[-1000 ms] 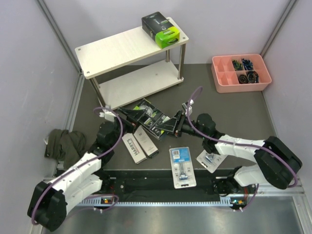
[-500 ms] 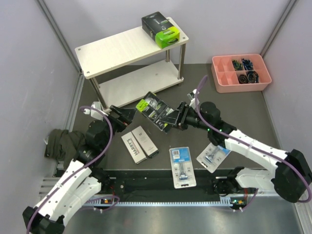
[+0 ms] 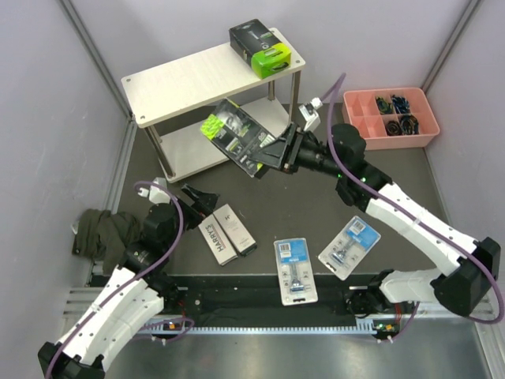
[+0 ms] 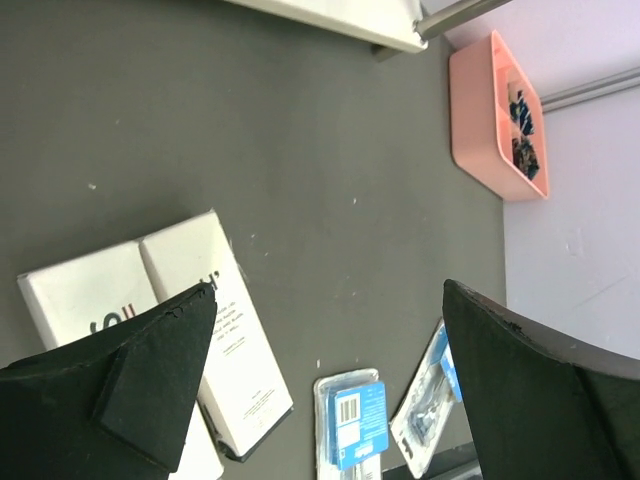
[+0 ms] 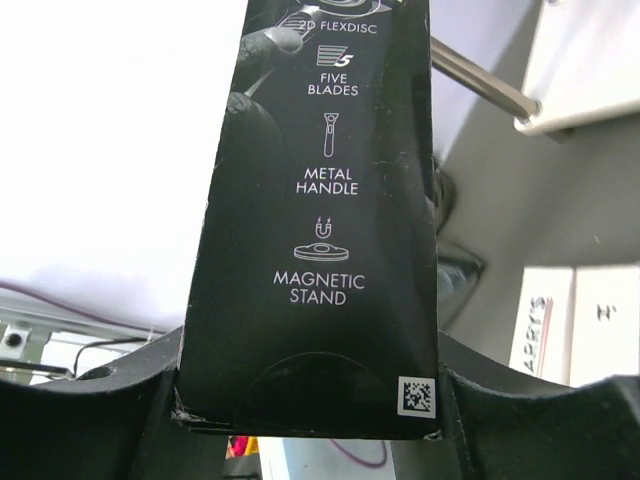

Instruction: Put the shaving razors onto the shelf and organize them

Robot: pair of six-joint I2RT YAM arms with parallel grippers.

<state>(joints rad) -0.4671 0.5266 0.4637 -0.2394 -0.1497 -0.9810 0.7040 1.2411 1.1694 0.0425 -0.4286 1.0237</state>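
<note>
My right gripper [image 3: 276, 152] is shut on a black and lime-green razor pack [image 3: 239, 136] and holds it tilted in the air in front of the shelf [image 3: 181, 79]. In the right wrist view the pack [image 5: 330, 230] sits between the fingers of that gripper [image 5: 310, 400]. A second black and lime pack [image 3: 260, 47] lies on the top board's right end. My left gripper [image 3: 200, 199] is open and empty just above two white Harry's boxes [image 3: 226, 234], also seen in the left wrist view [image 4: 215, 340]. Two clear blister packs [image 3: 294, 268] [image 3: 347, 245] lie near the front edge.
A pink compartment tray [image 3: 390, 134] with small dark items stands at the back right. A dark green cloth [image 3: 106, 233] lies at the left by the wall. The shelf's lower board [image 3: 225, 134] has the held pack in front of it.
My right arm has raised the black and lime pack higher and carried it back toward the shelf. My left gripper has drawn back from the pack toward the white boxes.
</note>
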